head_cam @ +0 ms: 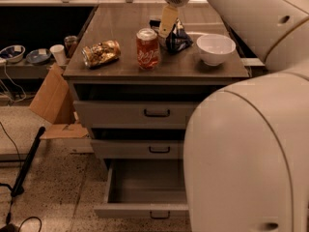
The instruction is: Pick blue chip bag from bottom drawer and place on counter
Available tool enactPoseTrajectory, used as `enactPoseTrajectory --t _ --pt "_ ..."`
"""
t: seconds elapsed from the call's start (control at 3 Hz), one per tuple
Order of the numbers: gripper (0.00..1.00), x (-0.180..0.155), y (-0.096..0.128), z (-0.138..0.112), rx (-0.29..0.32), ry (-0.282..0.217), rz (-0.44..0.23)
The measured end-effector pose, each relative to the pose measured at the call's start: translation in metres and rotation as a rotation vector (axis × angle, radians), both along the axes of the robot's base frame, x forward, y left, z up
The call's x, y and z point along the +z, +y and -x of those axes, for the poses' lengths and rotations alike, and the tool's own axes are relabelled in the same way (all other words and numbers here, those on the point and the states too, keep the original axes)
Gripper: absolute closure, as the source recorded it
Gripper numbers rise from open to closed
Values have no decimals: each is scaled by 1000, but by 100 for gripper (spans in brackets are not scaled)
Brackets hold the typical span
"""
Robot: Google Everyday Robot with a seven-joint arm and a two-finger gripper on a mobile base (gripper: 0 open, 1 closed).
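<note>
The blue chip bag (180, 39) lies crumpled on the counter (120, 33), between the red soda can (147, 48) and the white bowl (215, 48). My gripper (167, 27) reaches down from the top of the view and sits right at the bag's left side, touching or just above it. The bottom drawer (145, 183) is pulled out at the cabinet's base, and the inside that shows holds nothing. My large white arm covers the right side of the view and hides the drawer's right part.
A crushed golden-brown bag (100, 53) lies on the counter's left. The two upper drawers (145, 113) are closed. A cardboard box (50, 98) leans to the left of the cabinet. A low shelf with bowls and cups (29, 56) and a black pole (26, 163) stand at the far left.
</note>
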State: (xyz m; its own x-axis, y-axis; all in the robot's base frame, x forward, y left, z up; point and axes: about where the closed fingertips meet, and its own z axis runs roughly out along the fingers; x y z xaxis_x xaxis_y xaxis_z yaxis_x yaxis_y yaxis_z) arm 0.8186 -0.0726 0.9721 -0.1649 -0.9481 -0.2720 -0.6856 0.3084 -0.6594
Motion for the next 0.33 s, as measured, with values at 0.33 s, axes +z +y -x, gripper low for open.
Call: enactPoseTrajectory --t 0.33 --pt "0 0 0 0 0 0 0"
